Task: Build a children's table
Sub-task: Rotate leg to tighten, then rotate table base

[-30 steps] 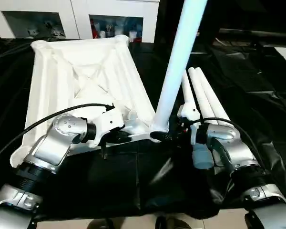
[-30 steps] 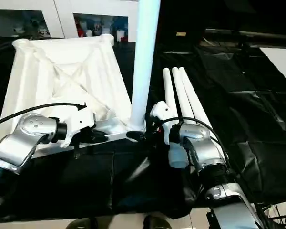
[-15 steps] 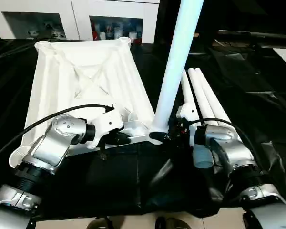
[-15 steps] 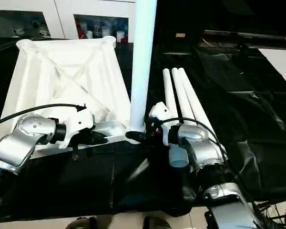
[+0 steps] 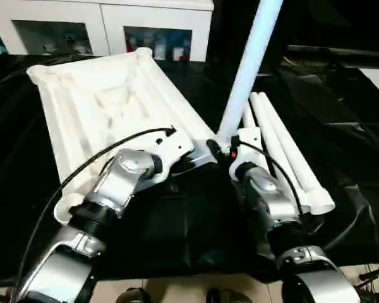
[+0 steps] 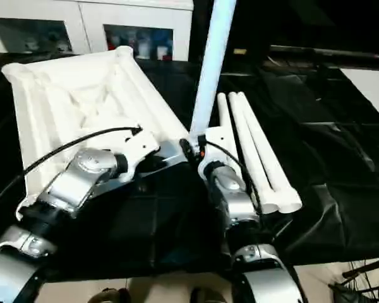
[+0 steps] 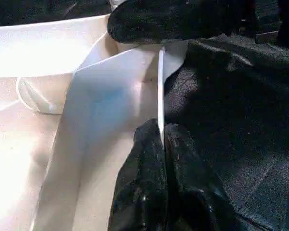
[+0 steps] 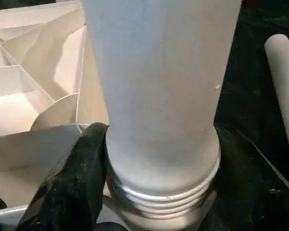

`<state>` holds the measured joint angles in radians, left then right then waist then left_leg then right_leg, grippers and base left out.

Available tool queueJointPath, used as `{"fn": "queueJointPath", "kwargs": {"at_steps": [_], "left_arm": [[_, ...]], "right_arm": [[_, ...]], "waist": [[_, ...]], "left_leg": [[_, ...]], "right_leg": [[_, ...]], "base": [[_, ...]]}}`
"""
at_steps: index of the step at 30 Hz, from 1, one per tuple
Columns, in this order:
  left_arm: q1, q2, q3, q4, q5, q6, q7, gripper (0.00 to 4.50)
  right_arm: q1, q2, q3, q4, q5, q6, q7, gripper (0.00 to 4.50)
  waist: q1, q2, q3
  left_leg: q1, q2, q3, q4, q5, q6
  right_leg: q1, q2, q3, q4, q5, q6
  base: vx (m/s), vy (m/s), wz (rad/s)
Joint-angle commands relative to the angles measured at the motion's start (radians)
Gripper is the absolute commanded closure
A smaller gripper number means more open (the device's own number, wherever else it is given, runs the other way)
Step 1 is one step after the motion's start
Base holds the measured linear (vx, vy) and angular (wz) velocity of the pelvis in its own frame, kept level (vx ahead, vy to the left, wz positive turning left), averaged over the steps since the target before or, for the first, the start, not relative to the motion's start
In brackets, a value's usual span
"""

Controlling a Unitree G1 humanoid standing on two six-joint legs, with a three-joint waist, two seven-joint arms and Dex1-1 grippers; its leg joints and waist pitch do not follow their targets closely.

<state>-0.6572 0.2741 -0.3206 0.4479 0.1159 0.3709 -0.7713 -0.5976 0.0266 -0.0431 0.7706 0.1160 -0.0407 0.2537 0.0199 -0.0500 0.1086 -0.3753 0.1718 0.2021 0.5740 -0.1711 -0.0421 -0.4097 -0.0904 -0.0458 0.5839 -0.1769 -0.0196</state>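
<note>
We see the left hand pinched tight on a thin rib at the near rim of the tabletop, fingers nearly touching with just the rib edge between them. The right hand sits right at the tabletop's near right corner, fingers spread around the base of the upright leg. One black finger lies against the leg just above its threaded end; the other finger is on the leg's right side, so the leg's base is between both fingers.

The tabletop lies upside down on the black-covered desk, ribbed underside up, stretching away from both hands toward the white cabinets. The upright leg stands at that near right corner and leans slightly right as it rises out of frame.

Three spare legs lie side by side on the desk just right of the right hand, running away from us.

The right wrist view gives the thread rings on the leg's bottom end and the rib compartments next to it. The left wrist view gives the pinch on the rib and another black finger beyond it.
</note>
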Motion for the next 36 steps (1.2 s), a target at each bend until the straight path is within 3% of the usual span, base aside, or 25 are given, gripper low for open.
{"fn": "queueJointPath", "kwargs": {"at_steps": [1,5,7,9,10,11,12,13,14,16,18,20,21,22,23,25,26,27,28,29,30,31,32,34,36], "left_arm": [[0.012,-0.014,-0.027,0.045,0.034,0.032,0.027,4.5],[0.016,-0.013,-0.024,0.038,0.029,0.035,0.021,4.5],[0.017,-0.016,-0.019,0.04,0.021,0.028,0.025,4.5],[0.022,-0.023,-0.009,0.032,0.015,-0.014,0.041,4.5],[0.022,-0.034,0.009,0.026,0.0,-0.01,0.055,4.5],[0.022,-0.038,0.014,0.022,-0.005,-0.015,0.06,4.5],[0.021,-0.043,0.023,0.016,-0.013,-0.026,0.064,4.22],[0.019,-0.051,0.046,-0.002,-0.031,-0.027,0.07,4.22],[0.019,-0.051,0.046,-0.002,-0.031,-0.027,0.07,4.06],[0.016,-0.066,0.096,-0.047,-0.076,0.001,0.077,3.95],[0.014,-0.07,0.141,-0.1,-0.109,0.033,0.088,3.74],[0.004,-0.049,0.2,-0.157,-0.13,0.052,0.112,3.6],[0.002,-0.039,0.215,-0.17,-0.134,0.053,0.116,3.56],[-0.012,0.012,0.265,-0.186,-0.119,0.062,0.158,3.56],[-0.013,0.017,0.268,-0.187,-0.118,0.061,0.16,3.5],[-0.022,0.096,0.325,-0.192,-0.083,0.068,0.208,3.29],[-0.023,0.103,0.33,-0.192,-0.079,0.068,0.213,3.23],[-0.022,0.122,0.346,-0.192,-0.068,0.065,0.229,3.2],[-0.02,0.15,0.363,-0.189,-0.052,0.063,0.248,3.16],[-0.008,0.198,0.379,-0.187,-0.029,0.068,0.263,3.16],[0.002,0.232,0.389,-0.186,-0.013,0.072,0.272,3.16],[0.013,0.256,0.4,-0.182,-0.003,0.079,0.279,3.16],[0.038,0.303,0.423,-0.172,0.012,0.098,0.292,3.16],[0.093,0.385,0.449,-0.14,0.038,0.103,0.314,3.16],[0.112,0.419,0.45,-0.117,0.057,0.1,0.327,3.16]], "right_arm": [[0.02,0.049,0.052,-0.029,0.013,-0.029,0.098,1.22],[0.034,0.047,0.051,-0.073,0.039,-0.032,0.131,0.99],[0.044,0.032,0.068,-0.12,0.025,-0.019,0.118,0.66],[0.075,-0.008,0.09,-0.241,0.007,0.037,0.105,0.54],[0.098,-0.026,0.093,-0.311,0.018,0.072,0.122,0.54],[0.109,-0.035,0.096,-0.341,0.024,0.086,0.133,0.54],[0.129,-0.051,0.1,-0.396,0.034,0.111,0.154,0.49],[0.169,-0.086,0.11,-0.494,0.054,0.154,0.201,0.49],[0.169,-0.086,0.11,-0.494,0.054,0.154,0.201,0.45],[0.207,-0.124,0.127,-0.572,0.07,0.187,0.248,0.45],[0.226,-0.147,0.144,-0.6,0.065,0.201,0.282,0.45],[0.231,-0.157,0.178,-0.601,0.053,0.202,0.318,0.45],[0.232,-0.158,0.188,-0.603,0.051,0.205,0.323,0.45],[0.214,-0.149,0.212,-0.577,0.025,0.21,0.317,0.45],[0.213,-0.148,0.213,-0.574,0.022,0.21,0.316,0.45],[0.187,-0.133,0.228,-0.536,-0.01,0.228,0.289,0.45],[0.187,-0.133,0.229,-0.539,-0.012,0.237,0.286,0.45],[0.186,-0.132,0.232,-0.544,-0.013,0.254,0.279,0.45],[0.18,-0.132,0.236,-0.539,-0.022,0.26,0.273,0.45],[0.173,-0.132,0.242,-0.534,-0.03,0.276,0.262,0.45],[0.168,-0.132,0.245,-0.527,-0.036,0.286,0.255,0.45],[0.163,-0.131,0.247,-0.518,-0.042,0.29,0.248,0.45],[0.154,-0.13,0.252,-0.501,-0.057,0.299,0.232,0.45],[0.141,-0.132,0.261,-0.47,-0.072,0.317,0.213,0.45],[0.138,-0.136,0.267,-0.464,-0.078,0.324,0.213,0.45]], "waist": [[-0.005,0.016,-0.061],[-0.004,0.014,-0.064],[-0.004,0.01,-0.067],[-0.001,0.006,-0.069],[-0.003,0.005,-0.077],[-0.002,0.005,-0.076],[0.002,0.003,-0.075],[0.0,-0.001,-0.075],[0.007,0.0,-0.078],[0.009,-0.004,-0.082],[0.012,-0.002,-0.084],[0.015,-0.008,-0.089],[0.014,-0.005,-0.085],[0.013,-0.01,-0.085],[0.013,-0.008,-0.085],[0.011,-0.025,-0.087],[0.01,-0.013,-0.084],[0.012,-0.02,-0.084],[0.015,-0.016,-0.086],[0.014,-0.032,-0.089],[0.017,-0.022,-0.089],[0.017,-0.021,-0.088],[0.018,-0.029,-0.091],[0.013,-0.032,-0.09],[0.017,-0.031,-0.091]], "left_leg": [[0.021,0.057,-0.034,-0.086,-0.365,-0.013],[0.015,0.057,-0.031,-0.085,-0.323,0.01],[0.015,0.057,-0.028,-0.082,-0.296,0.018],[0.011,0.056,-0.028,-0.08,-0.26,0.026],[0.012,0.057,-0.024,-0.074,-0.209,0.045],[0.007,0.055,-0.024,-0.073,-0.192,0.054],[0.008,0.058,-0.023,-0.071,-0.175,0.071],[0.007,0.057,-0.023,-0.071,-0.173,0.076],[0.009,0.058,-0.022,-0.067,-0.153,0.09],[0.007,0.056,-0.02,-0.063,-0.132,0.097],[0.007,0.058,-0.018,-0.059,-0.104,0.113],[0.004,0.058,-0.017,-0.055,-0.078,0.126],[0.002,0.057,-0.017,-0.055,-0.077,0.13],[0.001,0.056,-0.017,-0.054,-0.088,0.129],[0.001,0.056,-0.018,-0.054,-0.093,0.123],[-0.002,0.052,-0.019,-0.054,-0.103,0.107],[0.003,0.055,-0.02,-0.056,-0.112,0.088],[0.008,0.058,-0.019,-0.056,-0.117,0.072],[0.013,0.059,-0.018,-0.055,-0.116,0.067],[0.013,0.059,-0.017,-0.055,-0.103,0.061],[0.014,0.059,-0.019,-0.057,-0.097,0.052],[0.015,0.059,-0.018,-0.057,-0.096,0.046],[0.019,0.059,-0.017,-0.055,-0.086,0.033],[0.013,0.055,-0.019,-0.057,-0.087,0.018],[0.02,0.054,-0.017,-0.055,-0.1,0.009]], "right_leg": [[0.021,-0.055,0.043,-0.079,-0.367,-0.139],[0.03,-0.054,0.042,-0.072,-0.302,-0.168],[0.03,-0.053,0.043,-0.069,-0.278,-0.178],[0.036,-0.052,0.043,-0.067,-0.252,-0.178],[0.034,-0.05,0.042,-0.057,-0.182,-0.19],[0.04,-0.049,0.041,-0.055,-0.16,-0.194],[0.038,-0.051,0.042,-0.055,-0.141,-0.196],[0.039,-0.049,0.042,-0.054,-0.145,-0.198],[0.038,-0.052,0.042,-0.052,-0.129,-0.198],[0.045,-0.053,0.042,-0.047,-0.103,-0.213],[0.043,-0.053,0.041,-0.041,-0.054,-0.245],[0.045,-0.054,0.04,-0.036,-0.022,-0.261],[0.043,-0.052,0.04,-0.036,-0.023,-0.263],[0.043,-0.052,0.039,-0.037,-0.053,-0.254],[0.042,-0.051,0.039,-0.038,-0.072,-0.246],[0.042,-0.052,0.04,-0.038,-0.125,-0.219],[0.035,-0.05,0.041,-0.039,-0.153,-0.209],[0.032,-0.047,0.041,-0.038,-0.164,-0.2],[0.03,-0.047,0.042,-0.038,-0.155,-0.197],[0.029,-0.043,0.04,-0.033,-0.128,-0.194],[0.028,-0.042,0.041,-0.027,-0.114,-0.192],[0.026,-0.042,0.041,-0.028,-0.108,-0.191],[0.025,-0.041,0.04,-0.023,-0.084,-0.194],[0.029,-0.039,0.041,-0.019,-0.073,-0.183],[0.024,-0.039,0.042,-0.02,-0.071,-0.184]], "base": [[0.0,0.0,0.0],[0.0,0.0,0.0],[0.0,0.0,0.0],[0.0,0.0,0.0],[0.0,0.0,0.0],[0.0,0.0,0.0],[0.0,0.0,0.0],[0.0,0.0,0.0],[0.0,0.0,0.0],[0.0,0.0,0.0],[0.0,0.0,0.0],[0.0,0.0,0.0],[0.0,0.0,0.0],[0.0,0.0,0.0],[0.0,0.0,0.0],[0.0,0.0,0.0],[0.0,0.0,0.0],[0.0,0.0,0.0],[0.0,0.0,0.0],[0.0,0.0,0.0],[0.0,0.0,0.0],[0.0,0.0,0.0],[0.0,0.0,0.0],[0.0,0.0,0.0],[0.0,0.0,0.0]]}}
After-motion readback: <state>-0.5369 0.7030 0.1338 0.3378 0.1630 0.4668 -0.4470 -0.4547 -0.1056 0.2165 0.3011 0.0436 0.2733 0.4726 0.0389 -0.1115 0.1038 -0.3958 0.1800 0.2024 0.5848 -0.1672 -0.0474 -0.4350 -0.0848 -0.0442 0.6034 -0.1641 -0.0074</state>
